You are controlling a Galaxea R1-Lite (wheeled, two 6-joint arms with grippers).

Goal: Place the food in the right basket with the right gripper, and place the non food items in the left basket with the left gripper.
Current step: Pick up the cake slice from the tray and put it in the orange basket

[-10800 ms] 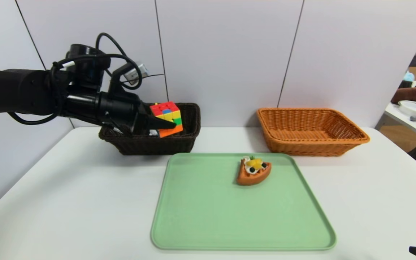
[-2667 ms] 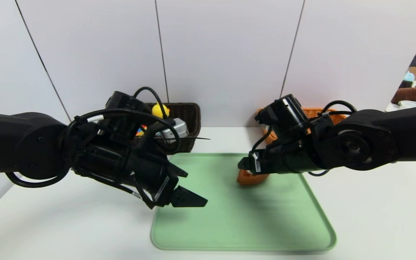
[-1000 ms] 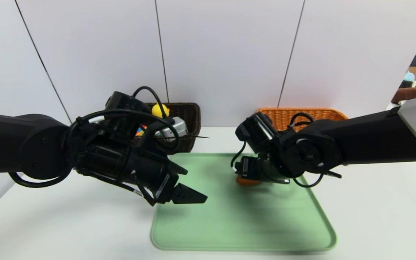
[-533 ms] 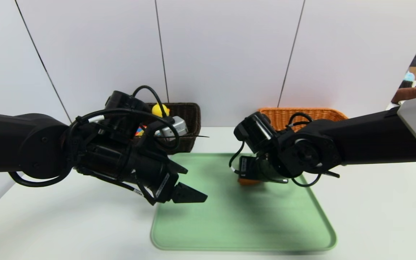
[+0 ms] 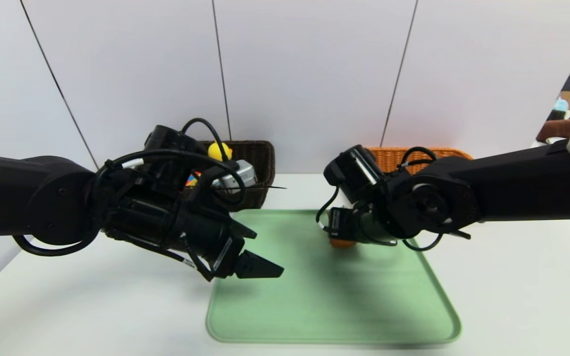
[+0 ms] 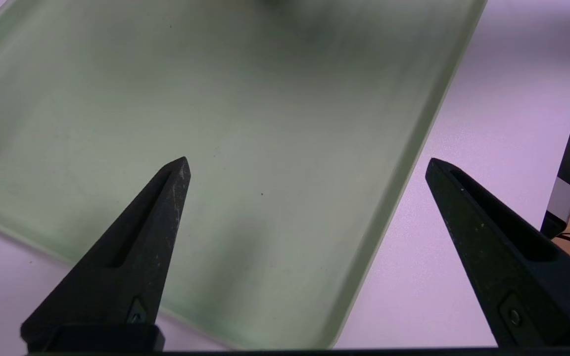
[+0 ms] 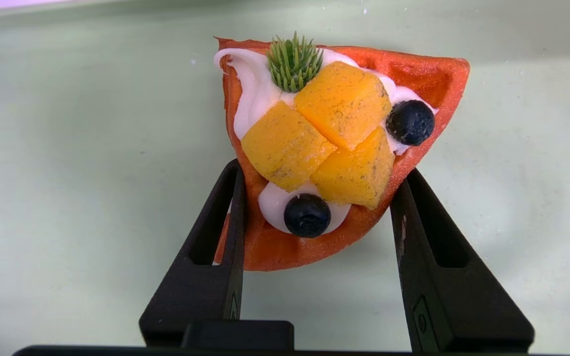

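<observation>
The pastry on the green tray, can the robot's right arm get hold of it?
Probably yes. The right end effector already has its fingers against both sides of the pastry over the green tray, with nothing between them.

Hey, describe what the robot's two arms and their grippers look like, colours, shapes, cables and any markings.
Both arms are matte black with round joints and looping black cables. The left gripper has two tapered, wedge-shaped black fingers with slots, and a white label strip near its base. The right gripper has matching slotted black fingers, and its arm ends in a light grey panel.
</observation>
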